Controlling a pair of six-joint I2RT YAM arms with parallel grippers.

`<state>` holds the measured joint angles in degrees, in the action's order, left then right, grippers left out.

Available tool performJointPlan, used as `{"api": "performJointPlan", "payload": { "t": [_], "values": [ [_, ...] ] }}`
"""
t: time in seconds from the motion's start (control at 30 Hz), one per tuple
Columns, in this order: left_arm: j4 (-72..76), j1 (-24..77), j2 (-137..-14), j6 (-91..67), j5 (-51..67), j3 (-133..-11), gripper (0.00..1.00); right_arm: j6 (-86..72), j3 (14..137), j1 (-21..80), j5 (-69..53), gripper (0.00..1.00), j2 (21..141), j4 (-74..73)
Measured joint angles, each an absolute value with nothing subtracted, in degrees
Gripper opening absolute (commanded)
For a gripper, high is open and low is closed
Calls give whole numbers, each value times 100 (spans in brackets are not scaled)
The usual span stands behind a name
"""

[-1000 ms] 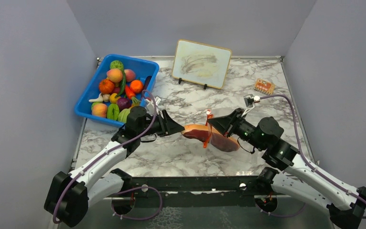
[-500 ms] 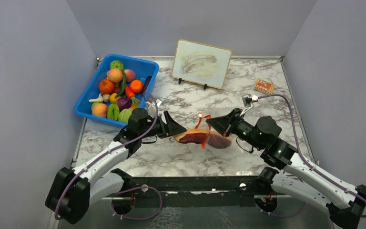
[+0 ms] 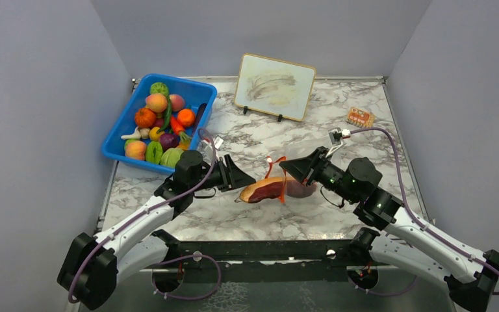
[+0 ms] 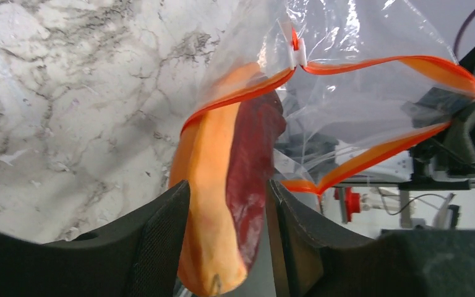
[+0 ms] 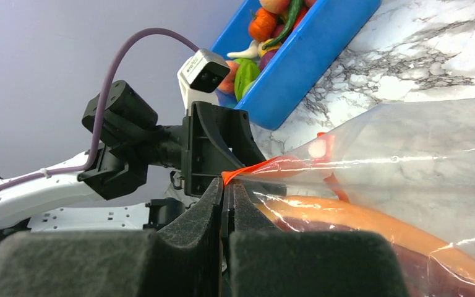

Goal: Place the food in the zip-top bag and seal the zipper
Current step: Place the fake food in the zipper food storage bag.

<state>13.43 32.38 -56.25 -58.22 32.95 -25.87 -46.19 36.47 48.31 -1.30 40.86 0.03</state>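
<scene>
- Over mid-table, the meat slice (image 4: 219,142) pokes halfway into the gaping mouth of the zip-top bag (image 4: 359,99).
- My left gripper (image 4: 227,185) is open at the slice's near end.
- My right gripper (image 5: 226,182) is clamped tight on the orange zipper (image 4: 377,62), holding the bag up.
- Other food (image 3: 158,103) sits in the blue bin (image 3: 206,104), far left.

small orange item (image 3: 360,117): unidentifiable | zip-top bag (image 5: 408,142): cut by frame edge
</scene>
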Motion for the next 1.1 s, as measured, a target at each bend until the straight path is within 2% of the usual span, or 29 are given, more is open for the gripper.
{"api": "performJointPlan", "payload": {
  "t": [0.13, 0.2, 0.47, 0.7, 0.77, 0.9, 1.0, 1.1],
  "values": [
    [956, 3238, -5334, -5669, 3295, -2635, 72, -4727, 3651, 4831, -128, 1, 4075, -84],
    [775, 3238, -5146, -5640, 3293, -2635, 75, -4742, 3651, 4831, -121, 1, 4051, -154],
    [504, 3238, -5024, -5570, 3367, -2633, 80, -4748, 3774, 4831, -56, 1, 4128, -211],
    [-16, 3238, -5103, -5199, 3404, -2633, 80, -4751, 3820, 4831, 38, 1, 4209, -207],
    [-121, 3238, -5103, -5146, 3402, -2633, 75, -4755, 3820, 4831, 62, 1, 4209, -207],
    [132, 3238, -5100, -5345, 3404, -2519, 53, -4775, 3820, 4831, 60, 1, 4217, -167],
    [381, 3238, -5107, -5564, 3402, -2383, 22, -4777, 3817, 4831, 32, 1, 4298, -51],
    [596, 3238, -5175, -5649, 3385, -2368, 0, -4777, 3817, 4831, -86, 1, 4482, 56]
  ]
}}
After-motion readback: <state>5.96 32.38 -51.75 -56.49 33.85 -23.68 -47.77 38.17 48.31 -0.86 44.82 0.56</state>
